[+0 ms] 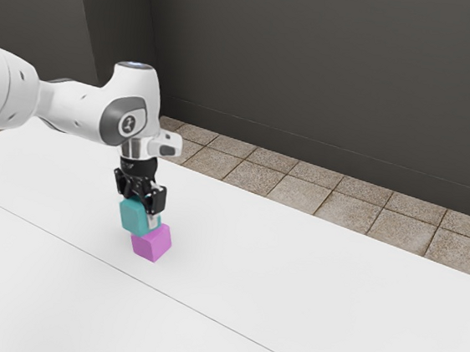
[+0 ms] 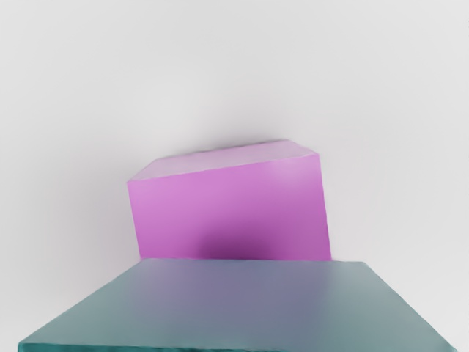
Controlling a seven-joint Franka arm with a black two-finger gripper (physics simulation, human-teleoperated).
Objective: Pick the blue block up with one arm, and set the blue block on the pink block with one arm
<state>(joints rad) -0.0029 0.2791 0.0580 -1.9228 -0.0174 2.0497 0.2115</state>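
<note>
Your arm [image 1: 65, 108] comes in from the exterior view's left, its white upper links running almost level above the bench [image 1: 333, 279]. At the last joint it bends sharply, so the hand points straight down at the bench top.

The pincer [image 1: 138, 204] hangs below that wrist and is clenched on the blue block [image 1: 131, 216], which looks teal here. One dark finger [image 1: 158, 201] lies against the block's side toward the exterior view's right, and the other side is gripped close under the pincer's body. The block is off the bench and sits slightly tilted in the grip.

You have the pink block [image 1: 152, 243] resting on the bench just below it, a little toward the exterior view's right. In that view the blue block's lower edge overlaps the pink block's top left corner. You cannot tell from it whether the two touch or a thin gap remains.

In the wrist view the blue block [image 2: 234, 308] lies directly under the hand. The pink block [image 2: 234, 213] stands just beyond its far edge, turned a little askew, on the plain white bench [image 2: 73, 88]. The blue block is not centred over the pink one and covers only its near part.

Behind the bench you see brown floor tiles [image 1: 342, 196] and a dark wall [image 1: 315, 58].
</note>
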